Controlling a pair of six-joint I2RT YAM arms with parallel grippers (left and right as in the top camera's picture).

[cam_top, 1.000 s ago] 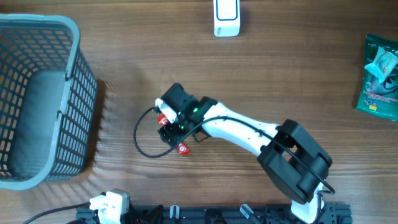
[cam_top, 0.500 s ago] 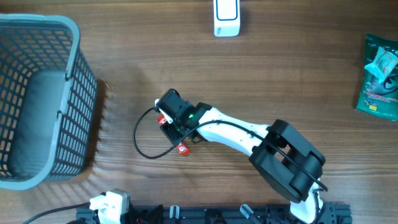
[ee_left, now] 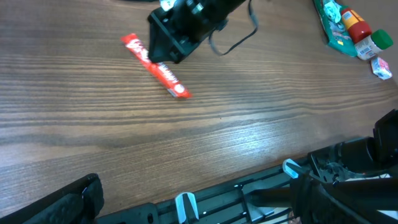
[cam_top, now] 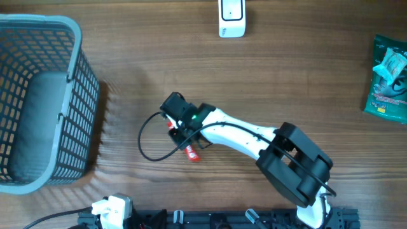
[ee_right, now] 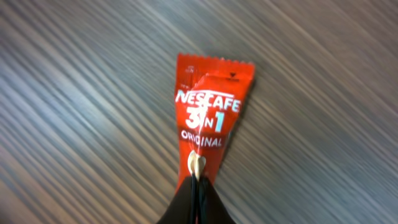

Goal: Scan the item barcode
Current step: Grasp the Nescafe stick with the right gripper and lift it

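The item is a red Nescafe 3in1 sachet (ee_right: 208, 106), a long thin stick lying near the table's middle (cam_top: 191, 152). My right gripper (ee_right: 196, 168) is shut on it, the black fingers pinching the sachet's near half so that its printed end sticks out beyond them. The left wrist view shows the same grip from the side, with the sachet (ee_left: 163, 71) low over the wood under the right gripper (ee_left: 169, 50). A white barcode scanner (cam_top: 231, 18) stands at the table's far edge. My left gripper (ee_left: 205, 202) is open and holds nothing, high at the front edge.
A grey mesh basket (cam_top: 38, 95) fills the left side. A green packet (cam_top: 389, 76) lies at the right edge, and other packets and a small bottle (ee_left: 351, 25) show there too. A black cable (cam_top: 149, 149) loops beside the right gripper. A black rail (cam_top: 222, 219) runs along the front.
The right gripper's fingers have closed onto the sachet. The sachet has turned a little, with more of its red end now showing toward the front right. The left arm has not moved.
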